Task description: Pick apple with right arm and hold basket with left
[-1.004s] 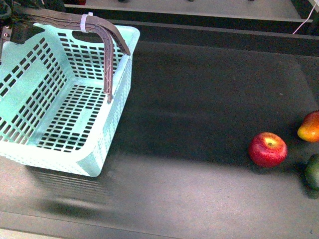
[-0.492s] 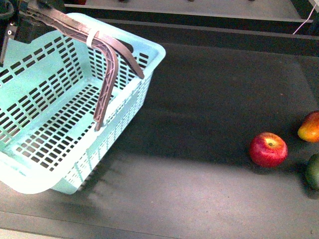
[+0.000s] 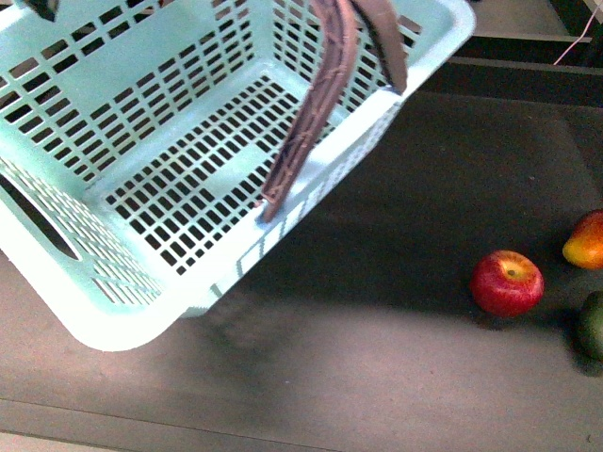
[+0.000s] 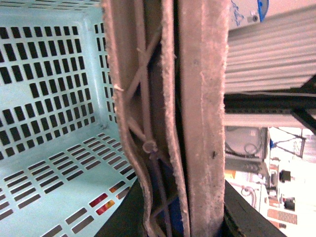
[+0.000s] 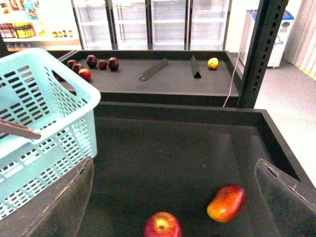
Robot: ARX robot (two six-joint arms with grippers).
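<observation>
Nearest me the basket [image 3: 122, 325] hangs tilted, clear of the black table [image 3: 377, 377]. It is empty and its slotted floor is bare. My left gripper is hidden behind the brown swing handle [image 4: 202, 123]; from how the basket hangs, I judge it clamped there. The basket looks light but probably springy, so the handle's middle suits best. Further right the apple [image 3: 507, 282] lies free on the table, near an orange-red fruit [image 3: 586, 240] and a dark green fruit [image 3: 592, 325]. It looks firm and glossy, likely slippery; I would grip its widest part. My right gripper [image 5: 175, 163] hangs over the table short of it, jaws wide apart and empty.
</observation>
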